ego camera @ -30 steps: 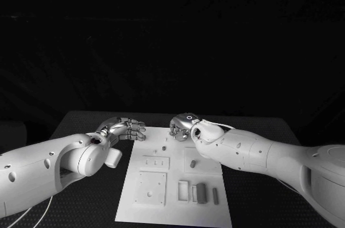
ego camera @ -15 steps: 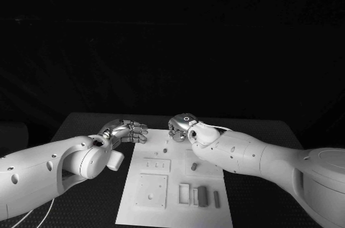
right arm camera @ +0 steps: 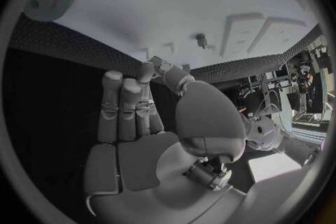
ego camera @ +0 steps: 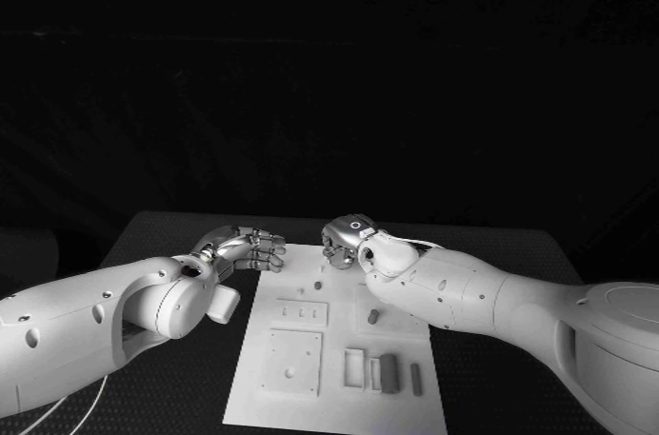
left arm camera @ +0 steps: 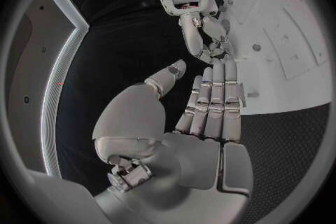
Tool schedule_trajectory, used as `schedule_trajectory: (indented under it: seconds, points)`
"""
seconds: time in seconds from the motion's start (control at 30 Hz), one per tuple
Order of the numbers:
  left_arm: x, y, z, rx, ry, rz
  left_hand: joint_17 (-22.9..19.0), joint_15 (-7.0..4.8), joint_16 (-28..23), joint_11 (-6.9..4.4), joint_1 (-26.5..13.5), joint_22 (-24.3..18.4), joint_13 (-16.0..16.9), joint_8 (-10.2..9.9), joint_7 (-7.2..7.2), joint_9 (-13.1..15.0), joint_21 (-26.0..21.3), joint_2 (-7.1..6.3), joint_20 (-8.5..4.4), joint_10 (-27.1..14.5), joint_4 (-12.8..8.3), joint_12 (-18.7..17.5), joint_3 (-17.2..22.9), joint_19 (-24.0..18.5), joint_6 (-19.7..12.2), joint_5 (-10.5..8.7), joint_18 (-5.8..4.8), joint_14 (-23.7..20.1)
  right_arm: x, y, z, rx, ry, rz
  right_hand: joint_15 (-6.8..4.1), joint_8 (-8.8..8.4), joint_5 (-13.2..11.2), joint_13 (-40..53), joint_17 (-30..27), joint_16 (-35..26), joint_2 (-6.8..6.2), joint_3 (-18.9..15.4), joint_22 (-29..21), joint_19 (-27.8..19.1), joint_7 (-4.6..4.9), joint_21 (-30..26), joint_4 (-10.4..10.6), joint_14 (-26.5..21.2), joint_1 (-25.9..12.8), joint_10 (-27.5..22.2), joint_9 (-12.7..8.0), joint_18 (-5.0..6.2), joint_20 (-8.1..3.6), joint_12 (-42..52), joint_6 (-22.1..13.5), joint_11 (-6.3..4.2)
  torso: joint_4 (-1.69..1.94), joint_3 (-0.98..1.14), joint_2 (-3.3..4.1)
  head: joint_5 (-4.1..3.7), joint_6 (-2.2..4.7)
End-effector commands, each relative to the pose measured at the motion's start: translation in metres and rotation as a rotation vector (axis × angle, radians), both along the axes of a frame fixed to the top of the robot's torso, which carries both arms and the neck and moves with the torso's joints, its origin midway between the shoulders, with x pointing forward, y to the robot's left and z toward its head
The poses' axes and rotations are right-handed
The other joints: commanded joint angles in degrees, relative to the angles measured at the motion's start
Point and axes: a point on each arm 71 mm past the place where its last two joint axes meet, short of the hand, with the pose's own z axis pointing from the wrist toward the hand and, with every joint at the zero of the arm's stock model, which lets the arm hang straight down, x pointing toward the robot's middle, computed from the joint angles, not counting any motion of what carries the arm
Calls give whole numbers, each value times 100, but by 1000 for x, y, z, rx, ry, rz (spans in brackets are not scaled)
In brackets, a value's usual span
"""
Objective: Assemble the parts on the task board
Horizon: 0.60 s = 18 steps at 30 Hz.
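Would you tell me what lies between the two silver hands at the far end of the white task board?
In the head view, a small light piece lies on the white task board between the left hand and right hand; a small grey peg stands nearer.

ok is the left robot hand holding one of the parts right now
No, the left robot hand holds nothing: in its wrist view the fingers lie straight and apart from the thumb, over the edge of the board.

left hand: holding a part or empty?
Empty. In the left wrist view the left hand has its fingers straight and side by side, thumb apart, nothing between them; it hovers at the far edge of the board.
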Motion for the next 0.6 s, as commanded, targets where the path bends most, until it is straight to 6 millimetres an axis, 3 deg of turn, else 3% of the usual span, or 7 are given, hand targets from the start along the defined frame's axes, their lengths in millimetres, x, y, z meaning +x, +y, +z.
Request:
schedule_trajectory:
  seconds: [0.03,0.6]
  points:
    - [0,-3,2,-3,-10,-14,10,9,-33,3,-41,6,8,-37,113,6,-28,-14,-5,-43,15,-36,9,-18,-38,-24,107,-4,0,3,0,-16,-3,6,-21,57,13,-11,-10,29,18,38,126,-19,-69,33,4,14,40,33,213,75,-40,-39,185,0,-5,-2,7,14,-6]
    - [0,-5,3,-5,-12,-19,18,9,-39,2,-42,12,11,-41,111,14,-31,-16,-5,-43,16,-42,9,-18,-39,-25,107,-3,2,2,-2,-29,13,-7,-20,52,12,-21,-18,29,15,50,124,-23,-68,37,7,12,32,38,217,75,-40,-51,182,1,-13,-2,20,23,-24]
